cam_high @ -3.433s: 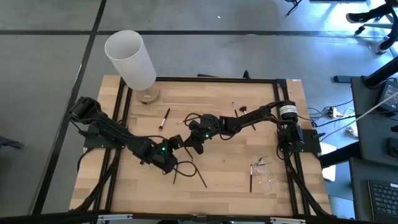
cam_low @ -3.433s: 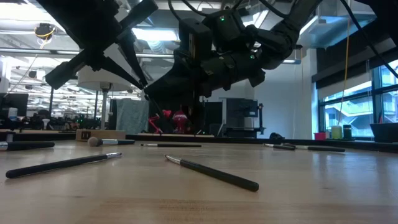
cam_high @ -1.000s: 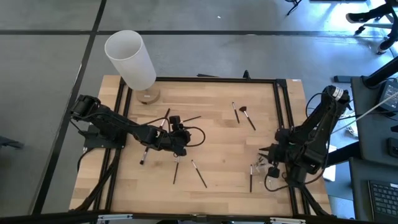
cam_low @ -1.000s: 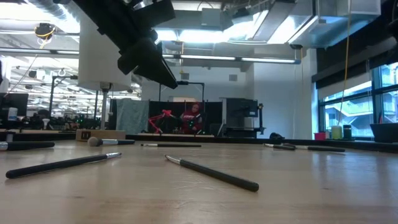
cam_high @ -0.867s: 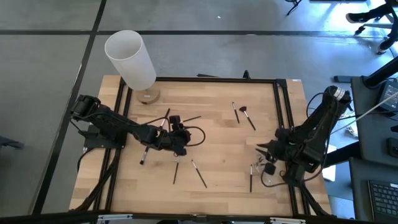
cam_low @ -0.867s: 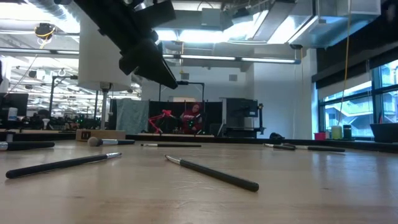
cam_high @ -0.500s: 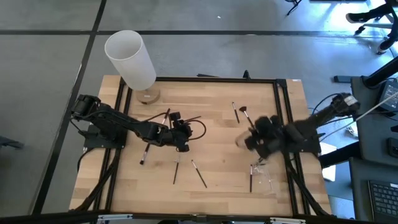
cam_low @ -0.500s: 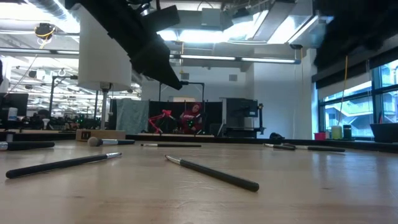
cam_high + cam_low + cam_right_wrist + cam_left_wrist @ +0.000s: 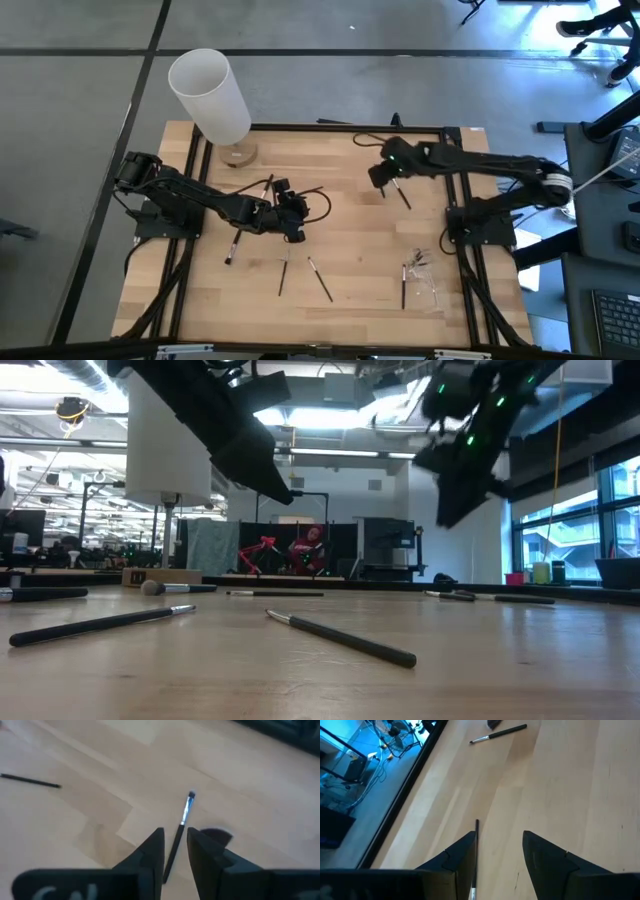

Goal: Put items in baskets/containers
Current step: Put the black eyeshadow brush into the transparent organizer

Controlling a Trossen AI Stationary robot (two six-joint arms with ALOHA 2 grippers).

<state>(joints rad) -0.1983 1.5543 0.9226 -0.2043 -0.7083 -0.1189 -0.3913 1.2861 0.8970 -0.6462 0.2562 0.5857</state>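
Note:
Several thin dark brushes lie flat on the wooden table: two near the middle, one at the left, and two by my left gripper. That gripper hovers open above the table; a brush shows beside one finger. My right gripper hangs above a silver-collared brush and a flared-head brush; its fingers stand narrowly open, high over the table. The clear container at the near right has a brush lying at it.
A tall white cylinder on a round wooden base stands at the far left corner. A black frame runs along the table's edges. Bare wood lies between the two grippers.
My right arm has swung up from beside the clear container at the near right, toward the far edge and leftward, and now hangs over the two brushes there. My left gripper has drifted a little toward the far right. No brush has moved.

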